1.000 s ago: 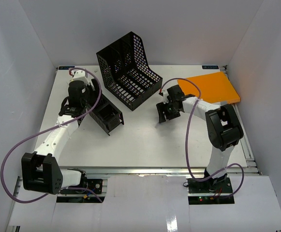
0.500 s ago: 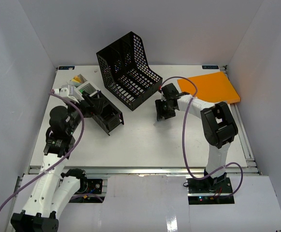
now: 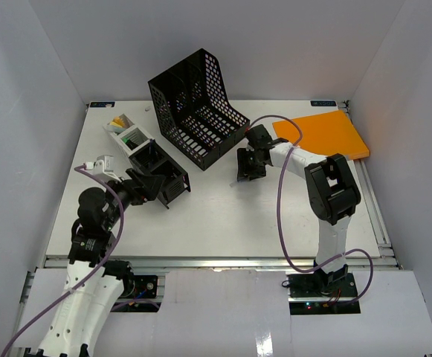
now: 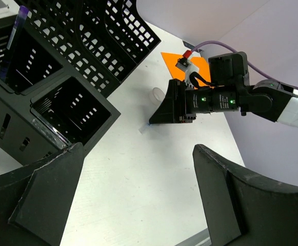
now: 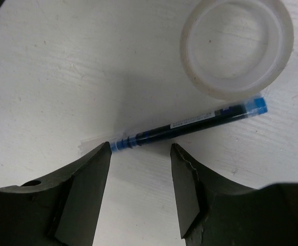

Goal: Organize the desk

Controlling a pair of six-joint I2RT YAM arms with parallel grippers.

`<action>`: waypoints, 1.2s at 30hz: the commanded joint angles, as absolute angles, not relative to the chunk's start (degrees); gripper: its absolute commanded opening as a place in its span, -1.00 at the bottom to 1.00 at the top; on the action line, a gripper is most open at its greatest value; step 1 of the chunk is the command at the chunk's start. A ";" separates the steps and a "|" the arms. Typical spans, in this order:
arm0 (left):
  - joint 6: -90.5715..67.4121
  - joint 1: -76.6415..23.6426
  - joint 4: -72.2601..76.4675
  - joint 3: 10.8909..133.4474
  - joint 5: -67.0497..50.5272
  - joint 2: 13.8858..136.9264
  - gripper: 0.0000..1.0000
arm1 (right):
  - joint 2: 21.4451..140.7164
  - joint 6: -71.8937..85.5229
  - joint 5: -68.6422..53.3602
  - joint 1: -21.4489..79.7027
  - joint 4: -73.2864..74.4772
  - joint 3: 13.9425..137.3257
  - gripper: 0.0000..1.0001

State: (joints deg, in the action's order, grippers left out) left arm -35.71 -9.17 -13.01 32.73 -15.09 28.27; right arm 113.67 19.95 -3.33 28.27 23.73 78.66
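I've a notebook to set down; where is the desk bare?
Bare: the front stretch of the desk between organizer and front rail. Crowded: the back, with file rack, orange folder, and pen and tape roll under the right tool.

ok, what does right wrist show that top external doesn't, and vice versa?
Right wrist only: a blue pen lying on the desk, a clear tape roll by its blue end, open jaws straddling its other end. Top external only: black mesh file rack, black desk organizer, orange folder, left gripper. Both: the right gripper and the white desk.
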 commanded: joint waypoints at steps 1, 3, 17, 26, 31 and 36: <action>-37.79 -8.96 -14.70 32.29 -15.65 26.22 0.96 | 116.04 22.77 -0.88 28.25 22.46 80.45 0.20; -37.73 -8.96 -15.43 32.61 -15.37 25.75 0.96 | 116.43 23.48 -0.51 28.30 22.47 80.72 0.27; -38.51 -8.96 -16.34 32.96 -14.99 24.79 0.96 | 115.02 23.97 7.94 28.43 20.54 75.35 -0.27; -43.88 -8.98 -8.17 30.15 -24.50 28.53 0.96 | 107.38 17.12 3.19 28.39 18.12 65.44 -0.61; -49.61 -9.33 2.09 26.17 -28.40 32.73 0.96 | 101.91 13.94 1.58 28.47 16.52 60.79 -0.72; -52.72 -12.56 11.74 24.73 -28.32 39.40 0.96 | 97.17 9.63 -3.04 28.30 15.71 58.69 -0.84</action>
State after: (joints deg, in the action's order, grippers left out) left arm -48.83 -9.67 0.16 25.07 -26.25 35.10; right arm 101.35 14.84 1.70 28.47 14.71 60.43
